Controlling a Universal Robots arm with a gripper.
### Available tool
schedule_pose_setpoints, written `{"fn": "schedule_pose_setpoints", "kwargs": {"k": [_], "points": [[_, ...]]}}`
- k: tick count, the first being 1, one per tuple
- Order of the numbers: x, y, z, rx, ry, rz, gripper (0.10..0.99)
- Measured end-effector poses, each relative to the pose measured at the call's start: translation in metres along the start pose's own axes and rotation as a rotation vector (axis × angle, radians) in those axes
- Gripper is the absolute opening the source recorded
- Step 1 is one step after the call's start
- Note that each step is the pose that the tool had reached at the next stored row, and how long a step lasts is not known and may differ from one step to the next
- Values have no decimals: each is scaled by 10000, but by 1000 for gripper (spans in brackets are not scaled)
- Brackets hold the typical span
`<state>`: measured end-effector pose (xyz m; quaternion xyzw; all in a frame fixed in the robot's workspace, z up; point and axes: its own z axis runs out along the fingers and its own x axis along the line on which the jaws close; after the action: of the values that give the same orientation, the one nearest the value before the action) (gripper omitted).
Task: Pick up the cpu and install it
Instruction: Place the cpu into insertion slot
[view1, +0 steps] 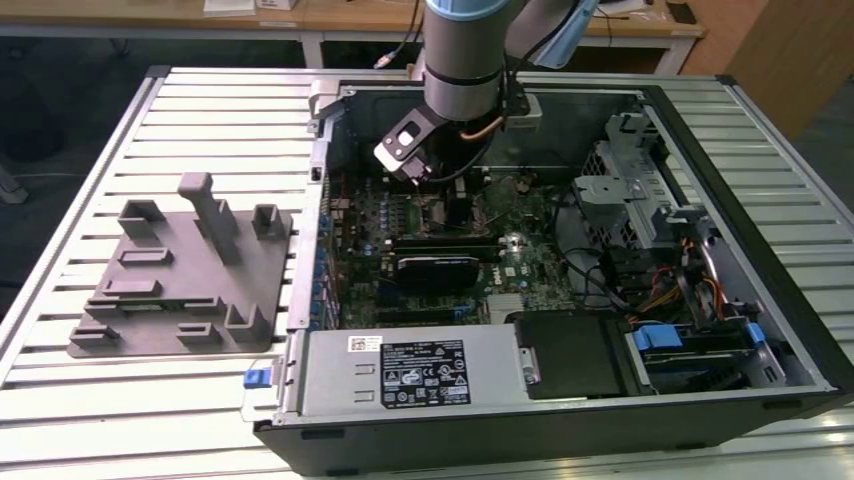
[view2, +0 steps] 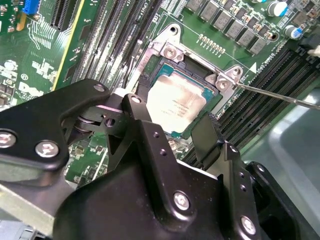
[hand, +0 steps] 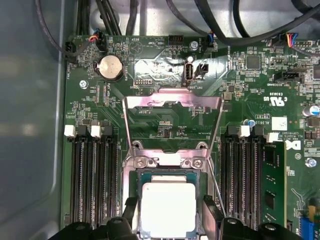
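Gripper (view2: 176, 104) straddling the seated cpu (hand: 167, 207)
Jaws spread just wider than it; placing looks done, socket frame (hand: 172, 100) beyond them not yet latched.

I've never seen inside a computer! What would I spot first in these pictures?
Probably the shiny silver cpu, lying in its socket on the green motherboard, with the black gripper right over it. Next, the big open computer case the arm reaches into, and the grey fixture block on the table at the exterior view's left.
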<state>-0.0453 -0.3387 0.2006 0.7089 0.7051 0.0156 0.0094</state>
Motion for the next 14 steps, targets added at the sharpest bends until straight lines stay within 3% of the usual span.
{"fn": "schedule_pose_setpoints", "kwargs": {"k": [7, 8, 10, 12, 13, 14], "points": [[0, 0, -10, 0, 0, 0, 600], [0, 1, -11, 0, 0, 0, 537], [0, 1, -13, 0, 0, 0, 537], [0, 1, -16, 0, 0, 0, 416], [0, 1, -17, 0, 0, 0, 416], [0, 1, -18, 0, 0, 0, 357]]}}
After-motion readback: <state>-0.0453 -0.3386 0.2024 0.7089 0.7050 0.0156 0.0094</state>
